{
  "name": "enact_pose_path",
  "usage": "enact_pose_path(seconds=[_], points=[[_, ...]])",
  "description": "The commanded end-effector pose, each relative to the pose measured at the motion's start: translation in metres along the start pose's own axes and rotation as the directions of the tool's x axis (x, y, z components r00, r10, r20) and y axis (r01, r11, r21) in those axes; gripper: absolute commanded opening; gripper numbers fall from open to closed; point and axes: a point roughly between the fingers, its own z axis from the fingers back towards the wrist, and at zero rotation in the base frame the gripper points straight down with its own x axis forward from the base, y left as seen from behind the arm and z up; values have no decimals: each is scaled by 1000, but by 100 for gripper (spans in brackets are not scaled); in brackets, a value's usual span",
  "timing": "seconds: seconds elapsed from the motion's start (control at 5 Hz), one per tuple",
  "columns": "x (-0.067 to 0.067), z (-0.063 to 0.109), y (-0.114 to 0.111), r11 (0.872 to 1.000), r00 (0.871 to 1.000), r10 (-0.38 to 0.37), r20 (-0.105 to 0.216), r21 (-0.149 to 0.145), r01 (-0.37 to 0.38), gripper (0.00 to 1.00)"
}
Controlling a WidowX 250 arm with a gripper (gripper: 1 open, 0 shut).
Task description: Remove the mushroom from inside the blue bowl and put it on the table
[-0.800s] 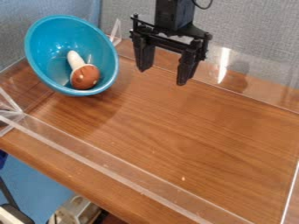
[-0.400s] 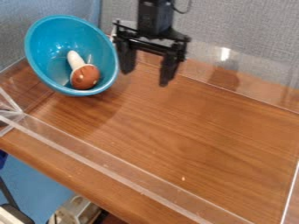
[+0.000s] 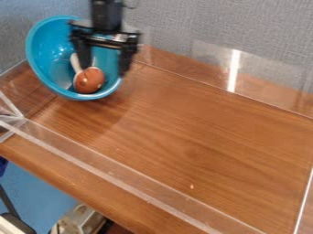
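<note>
The blue bowl (image 3: 49, 52) sits tilted at the back left corner of the table (image 3: 184, 128), its opening facing forward. The mushroom (image 3: 86, 79) lies inside it, its reddish-brown cap low and its cream stem pointing up and back. My gripper (image 3: 101, 58) hangs pointing down over the bowl's right half, open, with one finger (image 3: 77, 58) over the inside of the bowl and the other over the right rim. Nothing is between the fingers. The mushroom's cap shows just below the left fingertip.
Low clear acrylic walls (image 3: 146, 178) edge the tabletop at the front, left and back right. A grey wall stands behind the bowl. Wood surface stretches to the right and front of the bowl.
The gripper has moved left across the back of the table, from beside the bowl to over its right half. It stayed open. The bowl and mushroom have not moved.
</note>
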Motion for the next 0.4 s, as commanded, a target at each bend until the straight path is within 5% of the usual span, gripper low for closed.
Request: enact_pose_path(seconds=[0.0, 0.2], points=[[13, 10, 28, 999, 996, 28, 83, 22, -30, 100], [21, 2, 37, 998, 994, 48, 100, 46, -53, 100]])
